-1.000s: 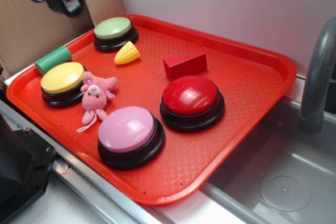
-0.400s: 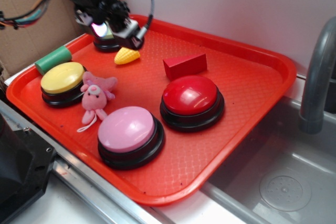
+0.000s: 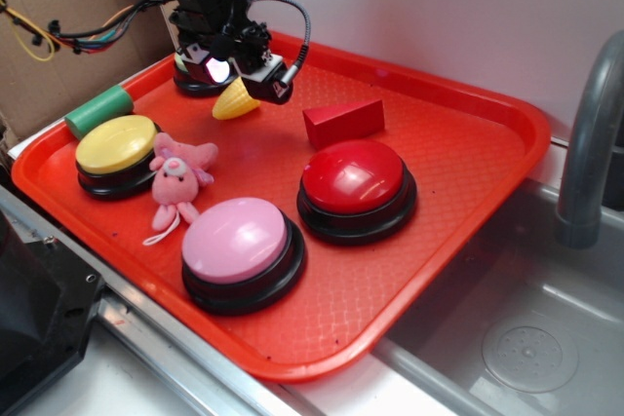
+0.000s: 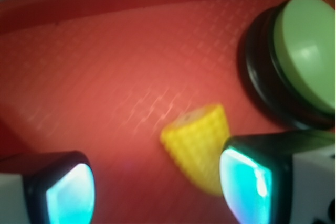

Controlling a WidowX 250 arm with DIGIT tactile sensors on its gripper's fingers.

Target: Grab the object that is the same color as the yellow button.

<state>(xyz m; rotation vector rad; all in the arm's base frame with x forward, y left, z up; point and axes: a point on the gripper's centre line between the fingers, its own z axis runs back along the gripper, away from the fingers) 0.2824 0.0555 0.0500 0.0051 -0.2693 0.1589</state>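
Observation:
The object, a small yellow toy corn cob (image 3: pixel 234 101) (image 4: pixel 198 144), lies on the red tray (image 3: pixel 468 143) beside the light green button (image 4: pixel 307 59). My gripper (image 3: pixel 239 73) (image 4: pixel 157 192) hovers just above it, open, with nothing held. In the wrist view the corn lies between the fingers, close against the right pad (image 4: pixel 247 184); the left pad (image 4: pixel 71 195) stands well apart. The yellow button (image 3: pixel 117 146) sits at the tray's left side, away from the gripper.
On the tray stand a pink button (image 3: pixel 239 244), a red button (image 3: pixel 356 182), a red wedge block (image 3: pixel 343 122), a pink plush toy (image 3: pixel 177 179) and a green cylinder (image 3: pixel 99 110). A sink (image 3: pixel 526 338) and a grey faucet (image 3: pixel 590 153) are at the right.
The arm has come in from the upper left and dropped toward the tray. It now covers most of the green button and hovers over the corn. Nothing on the tray has moved.

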